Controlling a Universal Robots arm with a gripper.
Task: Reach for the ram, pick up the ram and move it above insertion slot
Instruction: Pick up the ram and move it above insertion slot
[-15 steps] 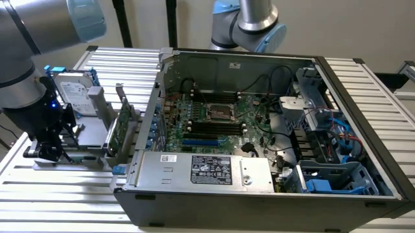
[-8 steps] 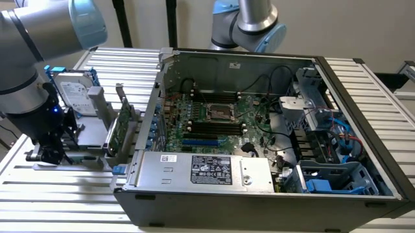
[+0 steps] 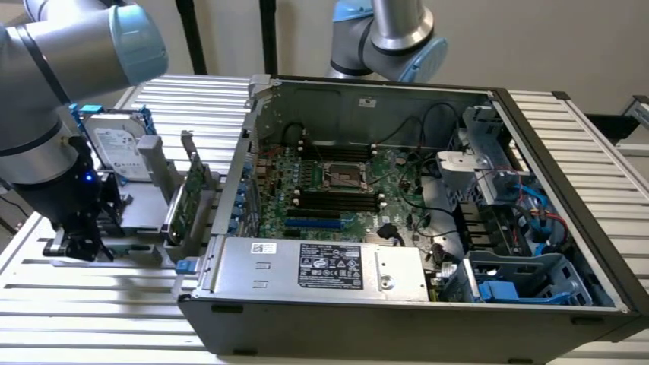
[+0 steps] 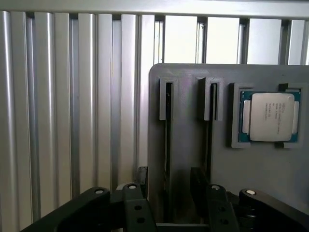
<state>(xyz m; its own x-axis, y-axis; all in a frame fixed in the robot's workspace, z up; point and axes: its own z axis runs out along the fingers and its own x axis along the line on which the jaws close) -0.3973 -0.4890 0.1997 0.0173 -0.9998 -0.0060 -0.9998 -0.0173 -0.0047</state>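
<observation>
Ram (image 4: 168, 135) on edge, lengthwise in holder (image 4: 186, 125) slot | hand (image 4: 170, 181) spread astride it

Two robot arms are in sight: a near arm (image 3: 61, 68) and a far arm (image 3: 390, 34). There is one hand (image 4: 170, 186), with two fingers (image 4: 142, 180). On the desk (image 3: 102, 304) stands one open computer case (image 3: 355, 99), holding one motherboard (image 3: 390, 163) and one power supply (image 3: 264, 266). Beside the case are one hard drive (image 3: 114, 148) and one green card (image 3: 194, 182). One grey holder (image 4: 251, 169) has two narrow slots (image 4: 168, 101) and one processor (image 4: 270, 117).
</observation>
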